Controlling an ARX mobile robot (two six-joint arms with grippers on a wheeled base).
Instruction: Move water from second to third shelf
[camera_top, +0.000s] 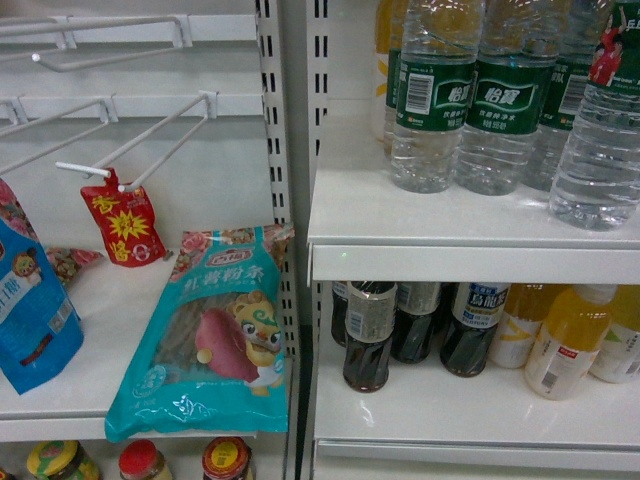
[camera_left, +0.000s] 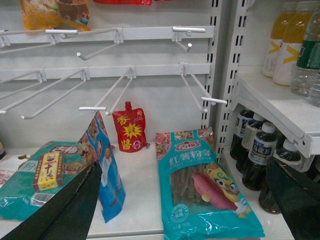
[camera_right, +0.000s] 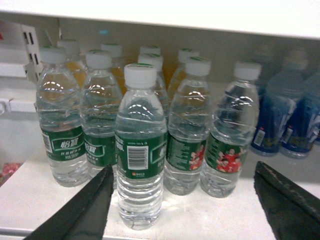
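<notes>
Several water bottles with dark green labels stand on a white shelf (camera_top: 470, 232) at the upper right of the head view, among them one water bottle (camera_top: 434, 100). In the right wrist view the nearest water bottle (camera_right: 140, 150) stands forward of the others, near the shelf's front edge, its barcode facing me. My right gripper (camera_right: 184, 170) is open just in front of the row. Its left finger (camera_right: 85, 210) is beside that bottle and touches nothing. My left gripper (camera_left: 183, 167) is open and empty before the left shelf bay. Neither gripper shows in the head view.
The shelf below (camera_top: 470, 415) holds dark tea bottles (camera_top: 368, 335) and yellow drink bottles (camera_top: 565, 340). Blue-labelled bottles (camera_right: 272, 120) stand right of the water. The left bay has a teal noodle pack (camera_top: 215, 335), a red pouch (camera_top: 123, 222), a blue bag (camera_top: 32, 310) and wire hooks (camera_left: 205, 97).
</notes>
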